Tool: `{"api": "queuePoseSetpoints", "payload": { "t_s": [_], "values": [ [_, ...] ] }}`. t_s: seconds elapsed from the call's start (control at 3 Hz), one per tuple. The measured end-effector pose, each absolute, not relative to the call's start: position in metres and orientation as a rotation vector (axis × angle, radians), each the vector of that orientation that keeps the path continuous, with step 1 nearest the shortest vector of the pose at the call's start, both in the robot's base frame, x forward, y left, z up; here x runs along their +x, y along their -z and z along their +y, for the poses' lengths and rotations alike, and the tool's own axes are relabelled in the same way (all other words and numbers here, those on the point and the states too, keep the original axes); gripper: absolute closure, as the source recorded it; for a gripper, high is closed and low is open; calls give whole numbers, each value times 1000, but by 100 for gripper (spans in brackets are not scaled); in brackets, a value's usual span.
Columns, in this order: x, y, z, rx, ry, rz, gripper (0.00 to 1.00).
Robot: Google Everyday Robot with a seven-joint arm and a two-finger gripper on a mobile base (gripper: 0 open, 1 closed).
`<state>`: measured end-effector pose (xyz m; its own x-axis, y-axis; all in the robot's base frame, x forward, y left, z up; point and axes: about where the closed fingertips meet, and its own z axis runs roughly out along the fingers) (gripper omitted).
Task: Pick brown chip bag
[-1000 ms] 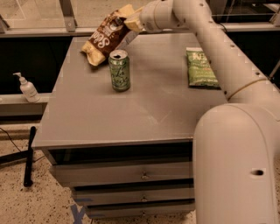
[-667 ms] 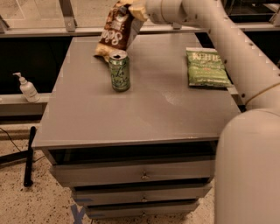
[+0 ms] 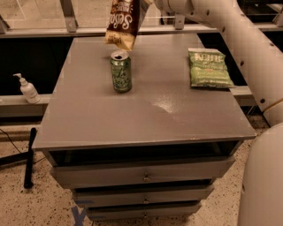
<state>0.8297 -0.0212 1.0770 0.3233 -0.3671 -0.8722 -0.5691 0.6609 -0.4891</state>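
My gripper point(image 3: 143, 3) is at the very top edge of the view, above the far side of the table point(image 3: 146, 117), at the end of my white arm point(image 3: 230, 31), which reaches in from the right. The brown chip bag point(image 3: 123, 20) hangs from it in the air, clear of the table top, with its tan lower end just above the green can point(image 3: 120, 70) and not touching it. Nothing else supports the bag, so I judge that the gripper is pinching its upper right corner; the weight makes it hang long side down. The green chip bag point(image 3: 208, 68) lies flat on the right side of the table, well apart, because it is not what I want.

The pinch itself is cut off by the top of the view, and so is the upper end of the bag. I cannot say how deep the hold is. The white letters on the bag are only partly readable.
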Motion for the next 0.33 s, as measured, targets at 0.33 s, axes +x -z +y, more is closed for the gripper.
{"api": "queuePoseSetpoints", "payload": {
  "t_s": [0.33],
  "values": [
    [836,-1099,-22,-857,-119,1272,100]
  ]
}}
